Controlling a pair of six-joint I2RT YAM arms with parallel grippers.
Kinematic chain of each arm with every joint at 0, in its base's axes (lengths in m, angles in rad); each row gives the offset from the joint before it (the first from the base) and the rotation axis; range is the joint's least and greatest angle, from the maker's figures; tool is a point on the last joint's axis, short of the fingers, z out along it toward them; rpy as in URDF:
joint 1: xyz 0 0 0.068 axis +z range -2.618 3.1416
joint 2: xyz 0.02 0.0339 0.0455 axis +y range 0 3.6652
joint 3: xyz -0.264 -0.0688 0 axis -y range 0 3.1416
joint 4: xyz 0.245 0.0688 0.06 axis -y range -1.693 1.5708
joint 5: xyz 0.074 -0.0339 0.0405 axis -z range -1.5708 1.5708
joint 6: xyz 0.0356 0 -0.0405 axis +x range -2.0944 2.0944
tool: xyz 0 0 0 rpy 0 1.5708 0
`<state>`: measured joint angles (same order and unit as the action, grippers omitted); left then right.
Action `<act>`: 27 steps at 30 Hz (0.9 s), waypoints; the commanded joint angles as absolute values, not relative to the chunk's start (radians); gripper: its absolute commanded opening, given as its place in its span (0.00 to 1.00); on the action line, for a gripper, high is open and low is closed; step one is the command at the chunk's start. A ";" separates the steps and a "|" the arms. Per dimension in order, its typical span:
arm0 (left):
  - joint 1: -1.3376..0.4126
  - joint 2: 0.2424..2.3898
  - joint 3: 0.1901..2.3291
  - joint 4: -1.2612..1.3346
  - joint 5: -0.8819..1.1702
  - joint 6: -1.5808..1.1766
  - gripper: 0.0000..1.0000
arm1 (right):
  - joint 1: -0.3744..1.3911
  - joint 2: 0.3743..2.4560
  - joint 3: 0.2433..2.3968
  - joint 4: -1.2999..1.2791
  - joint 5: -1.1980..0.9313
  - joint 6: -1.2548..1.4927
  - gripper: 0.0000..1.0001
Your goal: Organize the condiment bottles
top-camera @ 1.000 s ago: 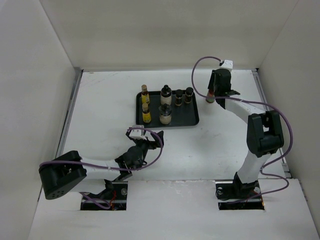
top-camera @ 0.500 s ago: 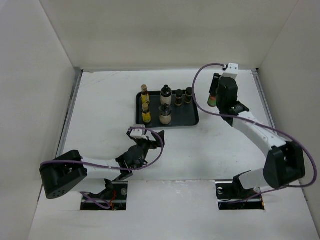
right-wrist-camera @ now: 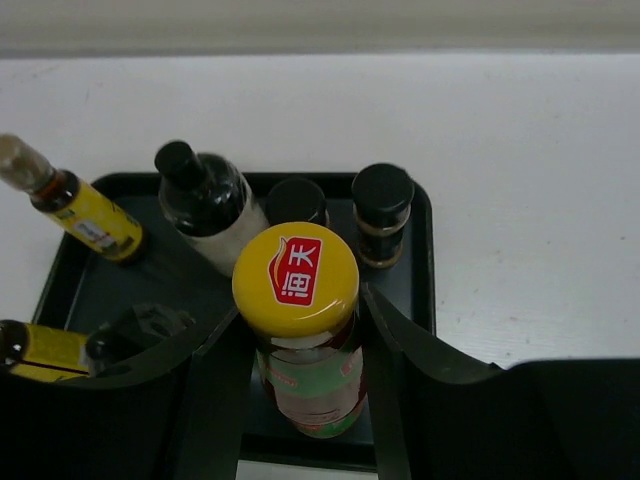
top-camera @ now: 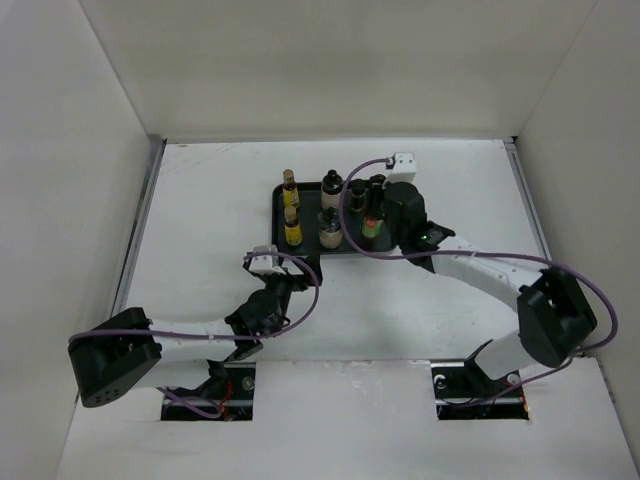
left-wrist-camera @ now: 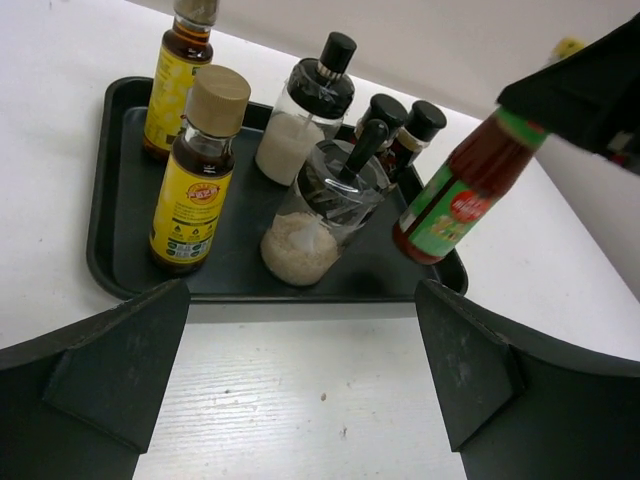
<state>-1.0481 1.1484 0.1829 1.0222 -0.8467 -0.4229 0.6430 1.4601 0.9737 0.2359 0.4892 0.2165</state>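
Near the front left of the white table (left-wrist-camera: 300,400): left gripper (left-wrist-camera: 302,298) sits low, jaws spread wide with nothing between them, facing the flat black rectangular plastic tray (left-wrist-camera: 97,240).

Tray, left side: two slim glass bottles with yellow labels and dark contents, one behind the other. The near one (left-wrist-camera: 195,180) has a tan cap; the far one (left-wrist-camera: 178,75) is cut off by the frame's top edge. Both upright.

Tray, middle: two stubby clear shakers with black tops and pale grainy contents. The far one (left-wrist-camera: 305,110) is upright. The near one (left-wrist-camera: 320,215) is also upright, its black spout slanting up to the right.

Behind and to the right: two small dark jars with black caps (left-wrist-camera: 385,120) (left-wrist-camera: 415,135), side by side, upright.

Tray, right near corner: a taller red sauce bottle with green label and yellow cap (left-wrist-camera: 455,195). Long axis tilted, base down-left over the tray floor, cap end up-right. Cannot tell whether the base touches the tray.

Right gripper (right-wrist-camera: 300,370): clamped on that bottle's neck just under the cap, one finger on each side.
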 commanded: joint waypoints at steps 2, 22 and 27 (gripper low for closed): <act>-1.056 1.181 0.195 1.074 -0.854 -0.416 1.00 | 0.657 1.489 0.977 0.501 0.497 0.218 0.34; -1.053 1.218 0.212 1.075 -0.830 -0.419 1.00 | 0.725 1.480 0.847 0.578 0.601 0.210 0.82; -1.055 1.218 0.224 1.058 -0.830 -0.414 1.00 | 0.725 1.324 0.802 0.516 0.629 0.213 1.00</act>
<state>-1.0504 1.2198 0.1844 1.0210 -0.8356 -0.4225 0.7204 1.4387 0.8192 0.4934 0.5804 0.2054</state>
